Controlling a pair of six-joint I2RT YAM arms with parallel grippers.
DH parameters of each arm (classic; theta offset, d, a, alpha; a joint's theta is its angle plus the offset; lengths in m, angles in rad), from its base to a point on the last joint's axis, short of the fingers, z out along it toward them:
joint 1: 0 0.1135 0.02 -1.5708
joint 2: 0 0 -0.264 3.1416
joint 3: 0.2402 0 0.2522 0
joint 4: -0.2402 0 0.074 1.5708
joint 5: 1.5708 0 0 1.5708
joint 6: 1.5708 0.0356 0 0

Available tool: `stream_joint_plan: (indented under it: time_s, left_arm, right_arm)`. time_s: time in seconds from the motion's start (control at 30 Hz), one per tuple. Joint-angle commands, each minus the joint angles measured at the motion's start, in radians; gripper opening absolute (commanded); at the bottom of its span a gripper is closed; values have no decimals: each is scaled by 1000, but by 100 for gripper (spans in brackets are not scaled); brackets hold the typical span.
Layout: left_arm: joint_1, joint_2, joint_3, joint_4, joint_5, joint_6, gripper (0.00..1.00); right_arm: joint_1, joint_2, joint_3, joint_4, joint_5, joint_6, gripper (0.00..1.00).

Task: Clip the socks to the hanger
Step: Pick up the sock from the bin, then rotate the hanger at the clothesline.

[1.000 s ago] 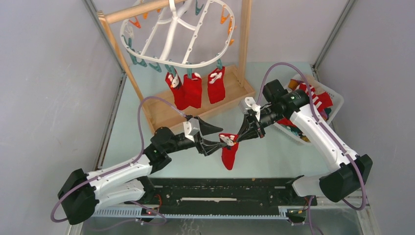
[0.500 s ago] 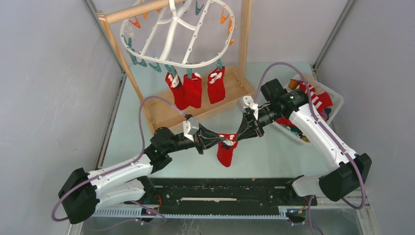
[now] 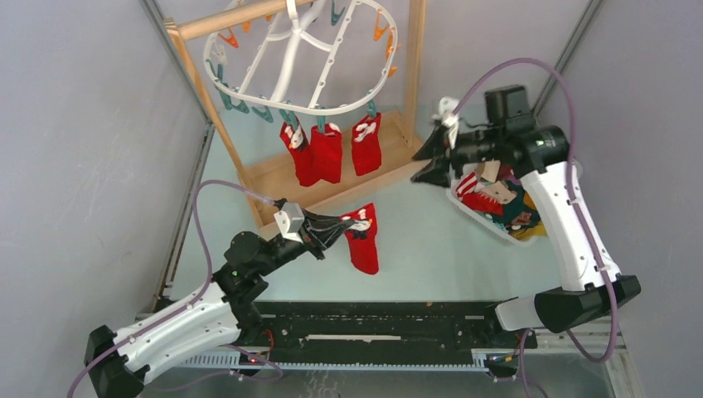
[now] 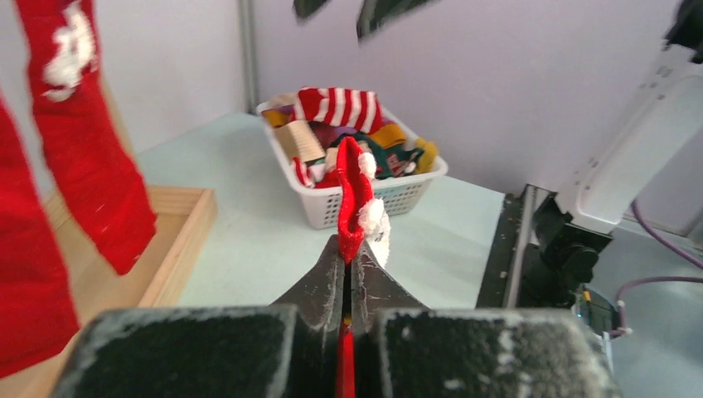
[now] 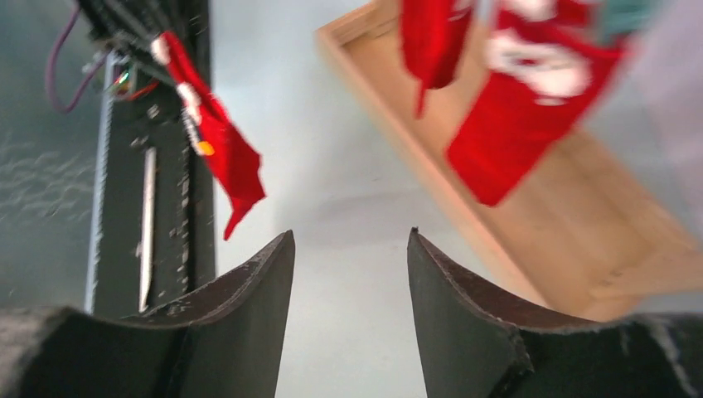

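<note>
Now that the right gripper has let go and moved away, jaws apart, the left gripper alone pinches the red sock for the hanger.

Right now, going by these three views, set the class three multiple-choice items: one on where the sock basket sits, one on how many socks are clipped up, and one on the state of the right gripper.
1. Where is the basket in the top view?
A. far left corner
B. right side
C. near edge, middle

2. How many red socks hang clipped to the hanger?
A. one
B. five
C. three

3. What state is the right gripper in?
A. open, holding nothing
B. shut on a sock
C. shut on a clothespin

Answers:
1 B: the top view has it at the right.
2 C: three hang side by side from the near rim.
3 A: its wrist view shows a bare gap between its jaws.
</note>
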Motion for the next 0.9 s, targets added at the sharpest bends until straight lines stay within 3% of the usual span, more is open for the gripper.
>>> stream_joint_plan:
  time_s: [0.0,0.1,0.17,0.3,0.47,0.6,0.87]
  left_arm:
    - [-3,-57,-28,-76,-148,56,0]
    - [-3,-70,-22,-91,-175,58,0]
    - [-4,-72,-12,-107,-185,61,0]
    - [-3,-75,0,-123,-199,64,0]
    - [-3,-78,5,-128,-209,71,0]
    - [-3,-69,19,-143,-209,86,0]
    - [-3,-63,33,-167,-213,120,0]
  right_arm:
    - [-105,-11,59,339,-53,436,59]
    - [-135,8,33,670,25,1040,57]
    - [-128,25,33,769,80,1261,58]
    - [-77,44,34,838,262,1544,64]
    - [-36,84,22,991,300,1769,71]
    - [-15,134,48,986,366,1878,71]
    - [5,203,51,993,419,1926,70]
